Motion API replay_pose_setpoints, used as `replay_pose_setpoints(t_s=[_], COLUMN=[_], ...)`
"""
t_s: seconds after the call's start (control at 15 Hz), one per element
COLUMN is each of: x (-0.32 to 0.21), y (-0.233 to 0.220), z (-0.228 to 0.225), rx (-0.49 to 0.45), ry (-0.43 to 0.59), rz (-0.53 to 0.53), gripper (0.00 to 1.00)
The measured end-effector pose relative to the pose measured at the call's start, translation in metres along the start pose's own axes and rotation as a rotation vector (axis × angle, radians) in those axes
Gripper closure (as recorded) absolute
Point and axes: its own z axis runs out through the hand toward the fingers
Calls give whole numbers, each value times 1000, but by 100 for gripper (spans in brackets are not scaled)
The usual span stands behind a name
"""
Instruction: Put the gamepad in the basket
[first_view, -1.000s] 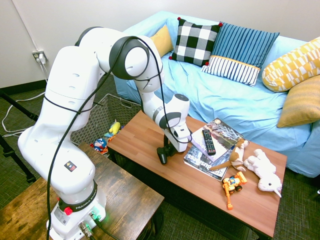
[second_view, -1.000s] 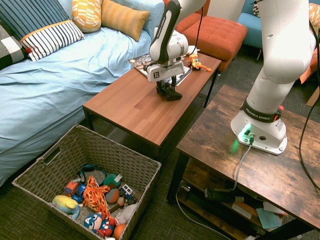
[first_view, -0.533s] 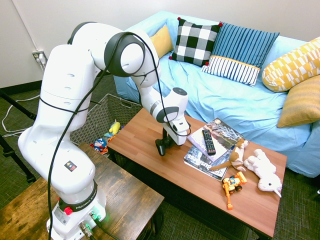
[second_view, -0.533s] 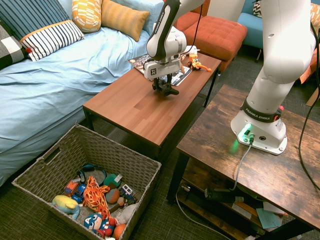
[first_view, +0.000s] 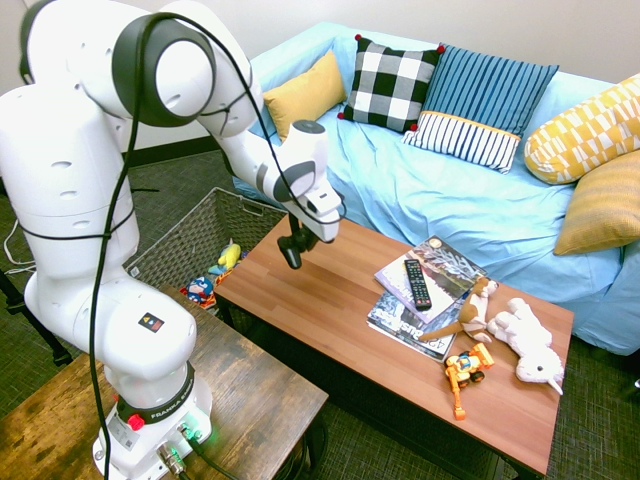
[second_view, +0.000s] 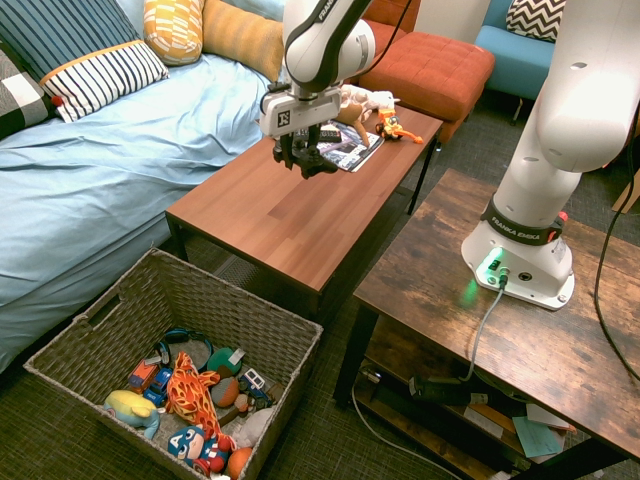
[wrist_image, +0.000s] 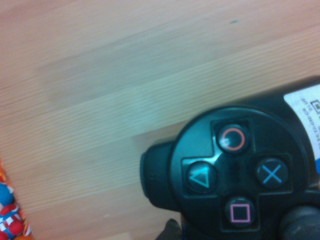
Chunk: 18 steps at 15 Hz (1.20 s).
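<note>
The basket (second_view: 286, 340) sat on the floor well below the gripper and off to its lower left in the second exterior view, past the near end of the coffee table (second_view: 290, 225), and it held a jumble of small toys (second_view: 190, 400). The gripper (second_view: 303, 163) hung in the air above the wooden tabletop, pointing straight down, with its fingers pinched onto the gamepad (second_view: 312, 165), which was lifted clear of the wood. In the wrist view the gamepad (wrist_image: 240, 175) filled the lower corner, showing its round pad of circle, triangle, cross and square buttons, with bare wood grain behind it. In the first exterior view the gamepad (first_view: 291, 252) showed as a small dark shape hanging under the gripper (first_view: 293, 245), over the end of the table nearest the basket (first_view: 190, 235). Beyond the gripper, toward the far end of the table, lay a stack of magazines (first_view: 425, 285) with a slim black remote (first_view: 417, 283) on top, and further on an orange toy vehicle (first_view: 465, 372) and a white plush animal (first_view: 530, 345)
</note>
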Motion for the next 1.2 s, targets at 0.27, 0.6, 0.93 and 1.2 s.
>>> replay_pose_setpoints(t_s=[0.27, 0.6, 0.93, 1.2], x=[-113, -209, -284, -305], y=[-54, -126, -169, -176], z=[-43, -51, 24, 48], rx=[5, 15, -5, -13], ry=[28, 78, 29, 45], rz=[-82, -185, -288, -293], gripper=[100, 100, 100, 100])
